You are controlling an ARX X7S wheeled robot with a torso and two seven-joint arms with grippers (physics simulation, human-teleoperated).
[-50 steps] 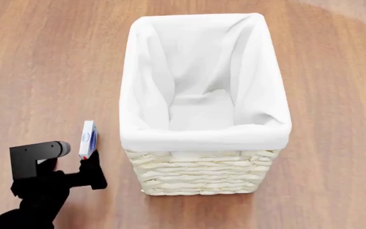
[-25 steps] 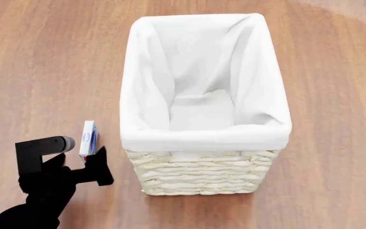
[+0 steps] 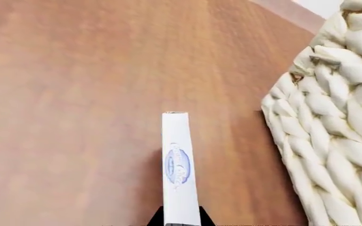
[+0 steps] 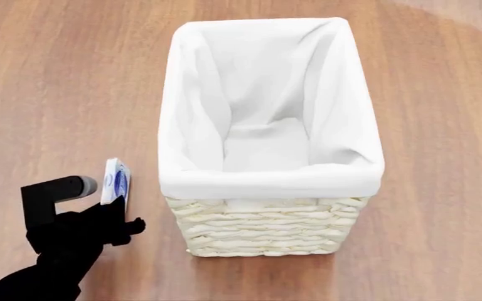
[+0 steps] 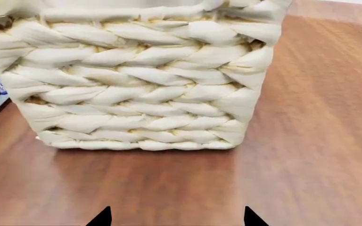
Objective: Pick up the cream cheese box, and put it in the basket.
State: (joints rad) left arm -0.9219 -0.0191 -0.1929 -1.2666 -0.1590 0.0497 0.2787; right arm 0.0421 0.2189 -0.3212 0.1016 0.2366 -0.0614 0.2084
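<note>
Cream cheese box (image 4: pixel 116 180): thin white carton with a blue oval mark, standing on edge on the wooden table (image 4: pixel 48 81) just beside the basket (image 4: pixel 268 188), clamped at its near end between the jaws of the left gripper (image 4: pixel 117 210) (dark jaw tips flank the carton in the left wrist view). Basket: cream wicker, white cloth lining folded over the rim. Right gripper (image 5: pixel 176 217): jaws apart, holding nothing, facing the basket's wicker wall.
</note>
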